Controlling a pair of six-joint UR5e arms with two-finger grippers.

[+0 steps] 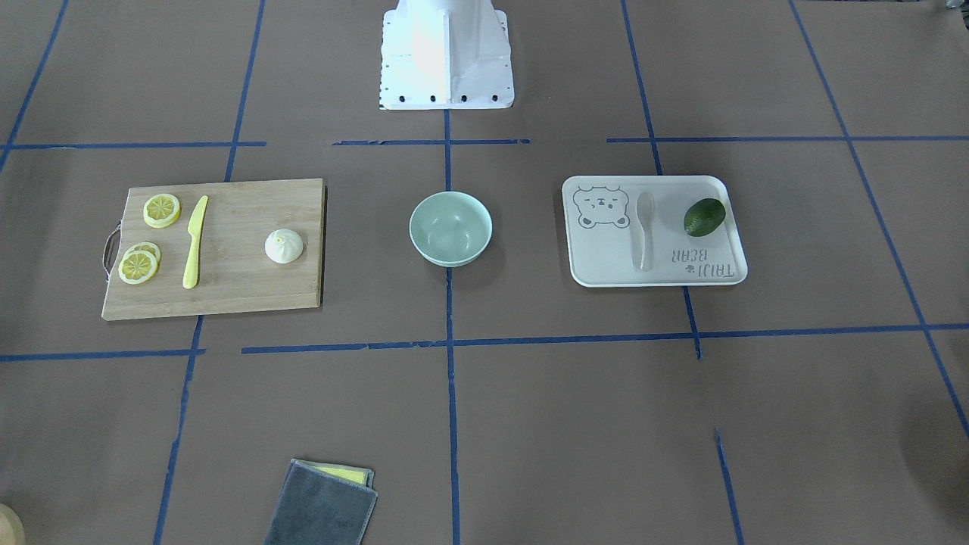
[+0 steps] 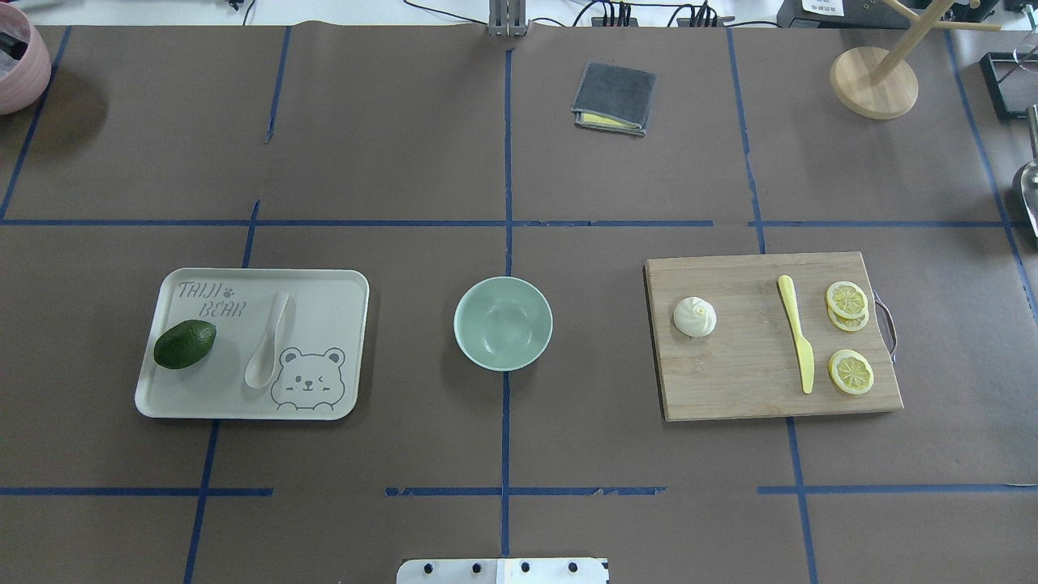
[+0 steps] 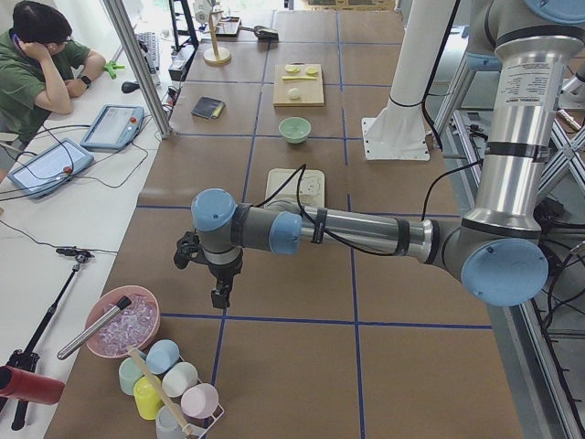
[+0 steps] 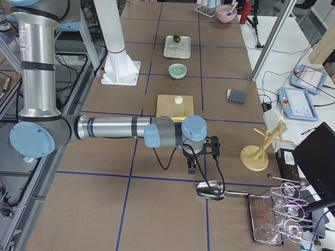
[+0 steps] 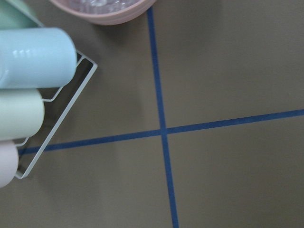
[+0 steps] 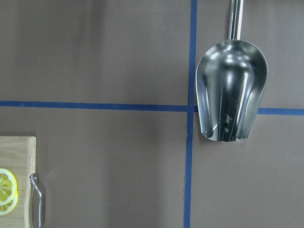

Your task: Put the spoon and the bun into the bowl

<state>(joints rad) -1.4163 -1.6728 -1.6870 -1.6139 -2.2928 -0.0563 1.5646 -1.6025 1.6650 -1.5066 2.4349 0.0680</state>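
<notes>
The off-white spoon lies on the white bear-print tray at the table's left, next to a dark green avocado. The white pleated bun sits on the wooden cutting board at the right. The mint-green bowl stands empty between them. My left gripper shows only in the exterior left view, far out at the left end of the table. My right gripper shows only in the exterior right view, at the right end. I cannot tell whether either is open or shut.
A yellow knife and lemon slices lie on the board. A folded grey cloth lies at the far side. A cup rack and pink bowl are near the left gripper. A metal scoop lies near the right gripper.
</notes>
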